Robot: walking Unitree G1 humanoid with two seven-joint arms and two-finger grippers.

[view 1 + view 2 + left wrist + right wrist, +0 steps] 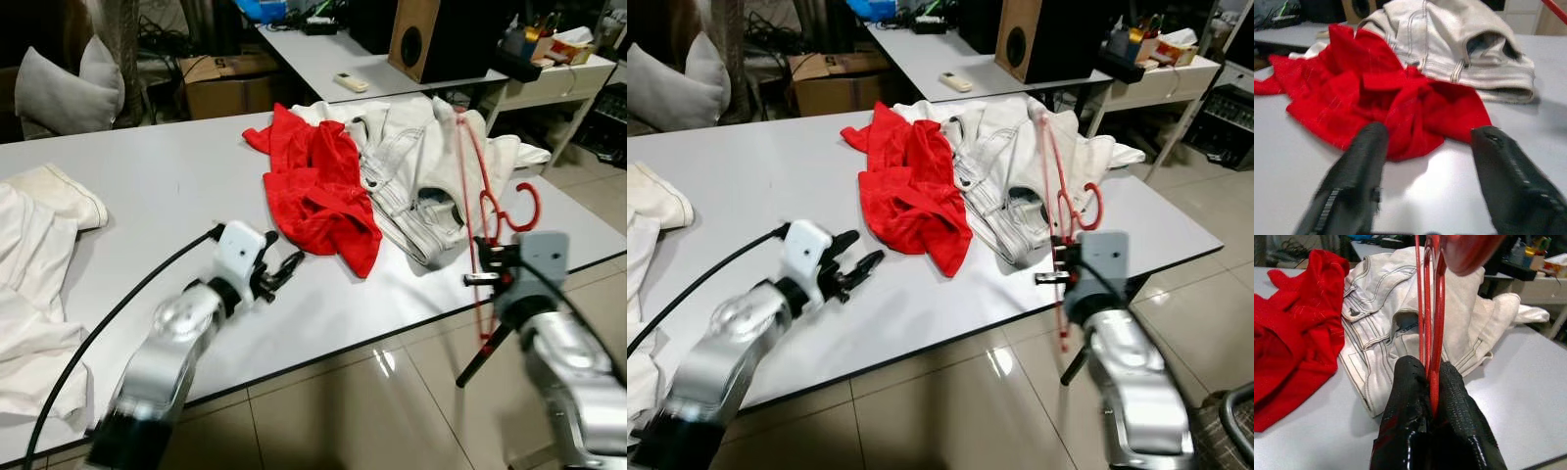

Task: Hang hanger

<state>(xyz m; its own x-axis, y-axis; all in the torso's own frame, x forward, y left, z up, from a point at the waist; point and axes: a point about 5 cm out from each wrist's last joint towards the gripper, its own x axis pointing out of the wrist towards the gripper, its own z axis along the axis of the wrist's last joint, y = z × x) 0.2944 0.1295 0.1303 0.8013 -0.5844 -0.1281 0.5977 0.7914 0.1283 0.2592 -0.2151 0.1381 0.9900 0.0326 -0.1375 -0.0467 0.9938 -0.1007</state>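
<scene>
A thin red hanger (477, 206) stands nearly upright over the table's right front edge, its hook (521, 209) to the right. My right gripper (487, 265) is shut on it, the black fingers (1415, 401) pinching the red wires (1431, 328). My left gripper (284, 268) is open just above the white table (167, 186), with nothing between its fingers (1359, 166). It points at a crumpled red garment (318, 186). A pair of cream denim trousers (421, 166) lies beside the red garment, behind the hanger.
White cloth (34, 284) lies on the table's left end. A second table (323, 54) behind holds a remote (351, 82) and a wooden speaker (416, 37). A cardboard box (227, 83) and cushion (64, 88) sit at the back left. Tiled floor (372, 411) lies below the front edge.
</scene>
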